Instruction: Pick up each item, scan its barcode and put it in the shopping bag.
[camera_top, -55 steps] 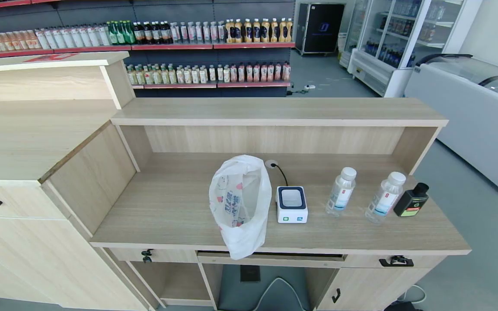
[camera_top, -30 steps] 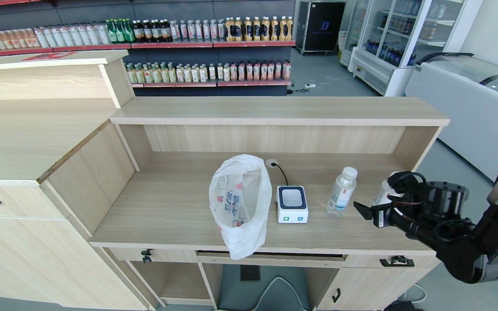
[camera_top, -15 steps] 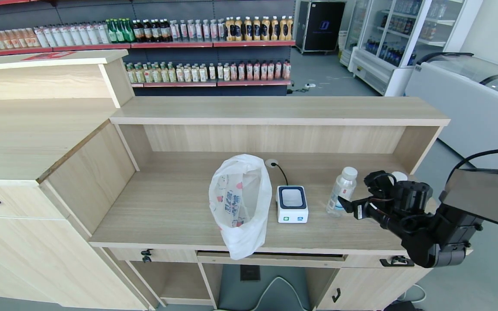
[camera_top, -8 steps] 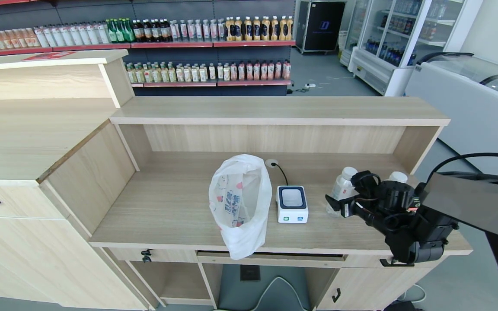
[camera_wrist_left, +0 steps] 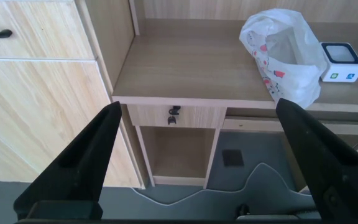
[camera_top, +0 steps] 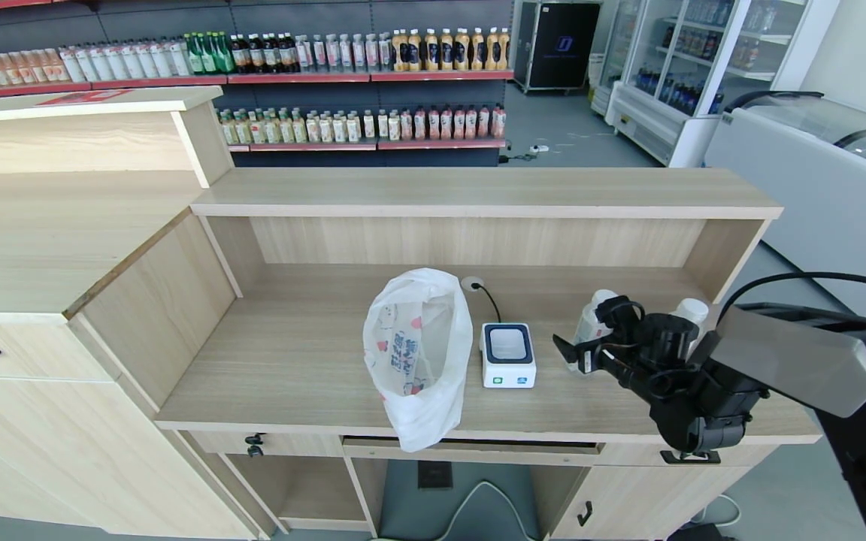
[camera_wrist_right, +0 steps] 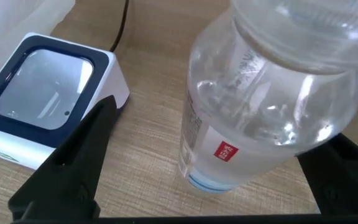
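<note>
Two clear water bottles stand on the right of the wooden counter (camera_top: 290, 361). My right gripper (camera_top: 582, 343) is open at the left bottle (camera_top: 587, 321), and its arm hides most of that bottle. In the right wrist view this bottle (camera_wrist_right: 253, 118) stands upright between the two fingers of the right gripper (camera_wrist_right: 229, 124), with a gap showing only on the left. The cap of the second bottle (camera_top: 692, 309) shows behind the arm. A white scanner (camera_top: 508, 355) with a dark window sits left of the bottles, beside the open white shopping bag (camera_top: 418, 353). My left gripper (camera_wrist_left: 199, 104) hangs open and empty in front of the counter.
A raised shelf and back wall enclose the counter's far side, with a taller cabinet (camera_top: 65, 240) to the left. The scanner's black cable (camera_top: 487, 299) runs to a hole at the back. Bare counter lies left of the bag. Drawers (camera_wrist_left: 176, 115) sit under the front edge.
My right arm came in from the right and moved left past the second bottle. Its open fingers now sit on both sides of the left bottle. The black bottle is now hidden behind the arm.
</note>
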You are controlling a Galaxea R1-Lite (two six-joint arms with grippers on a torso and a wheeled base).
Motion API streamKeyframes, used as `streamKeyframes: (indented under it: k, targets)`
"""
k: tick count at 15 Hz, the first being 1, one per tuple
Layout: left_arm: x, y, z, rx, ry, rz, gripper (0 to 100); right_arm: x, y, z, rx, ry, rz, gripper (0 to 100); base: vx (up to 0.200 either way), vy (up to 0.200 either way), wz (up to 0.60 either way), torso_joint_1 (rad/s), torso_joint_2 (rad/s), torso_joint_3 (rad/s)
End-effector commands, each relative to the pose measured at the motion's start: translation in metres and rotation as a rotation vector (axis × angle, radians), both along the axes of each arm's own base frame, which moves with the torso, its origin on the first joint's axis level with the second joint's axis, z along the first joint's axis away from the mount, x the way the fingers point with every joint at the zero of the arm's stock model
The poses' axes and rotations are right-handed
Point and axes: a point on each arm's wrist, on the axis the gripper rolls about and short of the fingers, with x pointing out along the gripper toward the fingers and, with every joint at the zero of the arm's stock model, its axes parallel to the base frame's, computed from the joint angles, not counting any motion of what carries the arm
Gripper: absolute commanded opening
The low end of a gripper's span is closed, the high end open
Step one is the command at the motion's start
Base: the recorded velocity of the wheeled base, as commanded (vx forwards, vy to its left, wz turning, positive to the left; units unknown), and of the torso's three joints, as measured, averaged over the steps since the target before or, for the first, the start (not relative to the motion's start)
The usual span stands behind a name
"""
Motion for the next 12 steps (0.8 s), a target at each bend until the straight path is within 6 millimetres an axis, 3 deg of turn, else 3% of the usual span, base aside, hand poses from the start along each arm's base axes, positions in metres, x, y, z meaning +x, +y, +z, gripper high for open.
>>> streamKeyframes:
  k: [1, 10, 11, 12]
  targets:
    - [0.000, 0.000, 0.000, 0.000, 0.000, 0.000, 100, 0.001, 0.001, -0.005, -0.001, 0.006, 0.001, 100, 0.000, 0.000, 0.00, 0.000, 0.00, 0.000]
    - [0.000, 0.000, 0.000, 0.000, 0.000, 0.000, 100, 0.012, 0.002, -0.001, 0.015, -0.028, 0.045, 100, 0.000, 0.000, 0.00, 0.000, 0.00, 0.000]
    - [0.000, 0.000, 0.000, 0.000, 0.000, 0.000, 100, 0.012, 0.002, -0.001, 0.014, -0.029, 0.051, 0, 0.000, 0.000, 0.00, 0.000, 0.00, 0.000]
    - [0.000, 0.000, 0.000, 0.000, 0.000, 0.000, 100, 0.012, 0.003, -0.001, 0.011, -0.028, 0.053, 0, 0.000, 0.000, 0.00, 0.000, 0.00, 0.000]
